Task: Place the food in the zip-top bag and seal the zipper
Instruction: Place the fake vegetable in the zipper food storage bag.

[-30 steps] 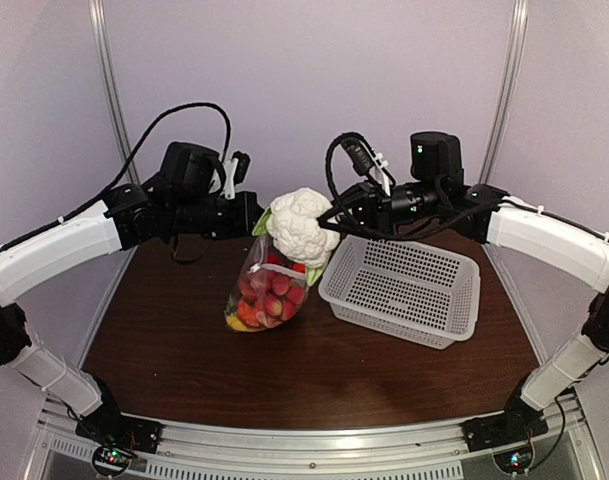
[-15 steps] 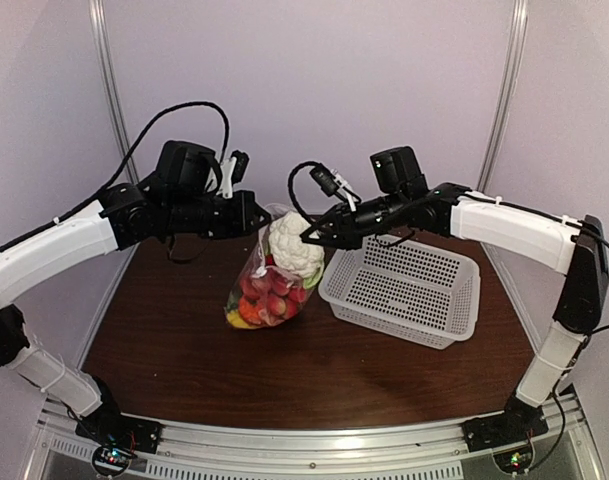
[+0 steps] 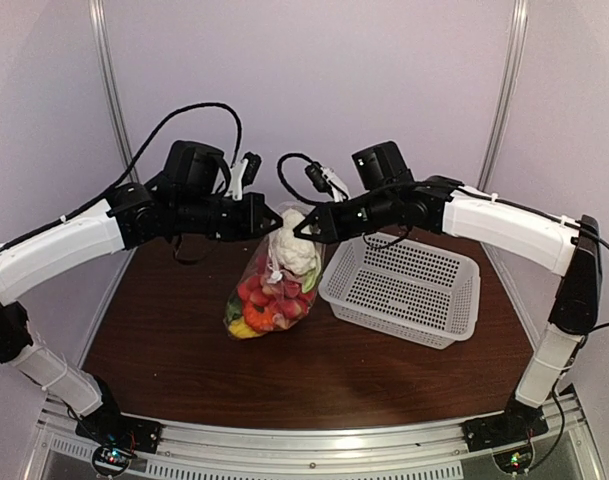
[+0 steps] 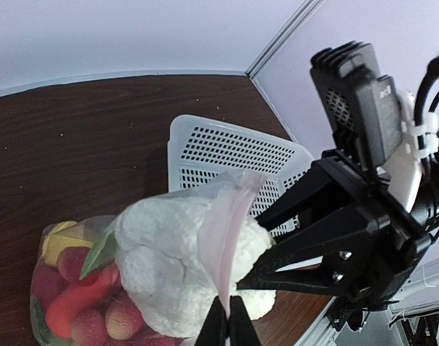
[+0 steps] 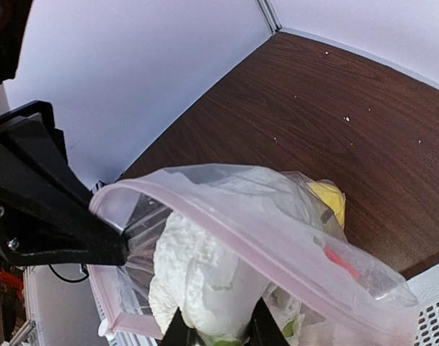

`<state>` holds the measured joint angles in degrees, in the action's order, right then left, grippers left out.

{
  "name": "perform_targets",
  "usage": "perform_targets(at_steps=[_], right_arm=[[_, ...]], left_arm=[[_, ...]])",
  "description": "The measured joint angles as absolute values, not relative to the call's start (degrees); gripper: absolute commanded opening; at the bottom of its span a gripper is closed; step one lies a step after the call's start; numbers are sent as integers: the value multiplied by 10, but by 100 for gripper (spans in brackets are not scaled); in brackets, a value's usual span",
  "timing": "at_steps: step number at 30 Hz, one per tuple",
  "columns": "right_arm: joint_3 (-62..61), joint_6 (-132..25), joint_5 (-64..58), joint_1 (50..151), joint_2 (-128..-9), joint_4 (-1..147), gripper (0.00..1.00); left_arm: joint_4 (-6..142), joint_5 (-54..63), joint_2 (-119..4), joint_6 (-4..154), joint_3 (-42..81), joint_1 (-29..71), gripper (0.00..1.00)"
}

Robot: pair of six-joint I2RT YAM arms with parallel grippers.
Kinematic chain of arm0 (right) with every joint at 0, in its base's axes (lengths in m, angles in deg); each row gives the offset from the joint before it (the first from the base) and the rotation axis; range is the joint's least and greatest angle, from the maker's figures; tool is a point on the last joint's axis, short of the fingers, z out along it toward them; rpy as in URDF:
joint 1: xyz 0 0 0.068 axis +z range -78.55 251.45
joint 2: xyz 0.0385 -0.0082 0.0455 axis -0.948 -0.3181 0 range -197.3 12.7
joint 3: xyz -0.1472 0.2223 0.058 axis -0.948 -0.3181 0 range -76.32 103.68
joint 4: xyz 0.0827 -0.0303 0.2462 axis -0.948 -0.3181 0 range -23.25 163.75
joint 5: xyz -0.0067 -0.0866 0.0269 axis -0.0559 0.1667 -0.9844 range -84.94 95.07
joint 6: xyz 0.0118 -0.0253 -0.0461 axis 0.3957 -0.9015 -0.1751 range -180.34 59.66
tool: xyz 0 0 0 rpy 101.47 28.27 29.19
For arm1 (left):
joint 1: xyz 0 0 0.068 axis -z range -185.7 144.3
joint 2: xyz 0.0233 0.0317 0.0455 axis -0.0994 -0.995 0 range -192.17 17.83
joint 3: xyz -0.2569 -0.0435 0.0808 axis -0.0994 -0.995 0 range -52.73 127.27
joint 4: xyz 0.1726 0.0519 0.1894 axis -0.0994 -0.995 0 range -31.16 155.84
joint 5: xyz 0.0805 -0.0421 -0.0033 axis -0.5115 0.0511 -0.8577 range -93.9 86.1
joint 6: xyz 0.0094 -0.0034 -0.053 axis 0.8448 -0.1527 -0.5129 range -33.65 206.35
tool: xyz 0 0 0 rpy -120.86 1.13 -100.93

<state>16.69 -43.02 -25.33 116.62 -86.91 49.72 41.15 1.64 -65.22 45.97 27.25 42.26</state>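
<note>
**Top view:** The bag (image 3: 267,290) stands on end on the counter (image 3: 174,340), just left of the white basket (image 3: 414,335). Its long axis is near upright with a slight lean, and its mouth is up between both hands. The left hand (image 3: 272,222) holds the mouth's left edge. The right hand (image 3: 300,230) reaches in from the basket side, with the cauliflower (image 3: 287,252) sitting above the strawberries (image 3: 269,295).

**Left wrist:** The left hand (image 4: 228,326) is pressed together, pinching the bag's (image 4: 230,216) raised pink edge. The right hand (image 4: 251,254) crowds in from the right, its fingers clasping the cauliflower (image 4: 169,267) on two sides. The basket (image 4: 226,155) lies behind.

**Right wrist:** The zipper (image 5: 226,229) arcs across the open mouth. The cauliflower (image 5: 197,281) fills the mouth between the right hand's (image 5: 220,333) fingers. A lemon (image 5: 327,198) shows deeper inside the bag.
</note>
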Motion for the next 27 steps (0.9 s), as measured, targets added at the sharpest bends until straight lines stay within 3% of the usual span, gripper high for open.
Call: perform_targets(at_steps=[7, 11, 14, 22, 25, 27], right_arm=[[120, -250, -236, 1174, -869, 566, 27], [105, -157, -242, 1161, -869, 617, 57], [92, -133, -249, 1157, -865, 662, 69], [65, -164, -291, 1139, -780, 667, 72], [62, -221, -305, 1130, -740, 659, 63], [61, -280, -300, 1128, -722, 636, 48]], left_arm=[[412, 10, -663, 457, 283, 434, 0], [416, -8, -662, 452, 283, 437, 0], [415, -31, -655, 451, 283, 437, 0], [391, -80, -626, 453, 282, 439, 0], [385, -82, -624, 456, 280, 436, 0], [385, -82, -624, 459, 278, 435, 0]])
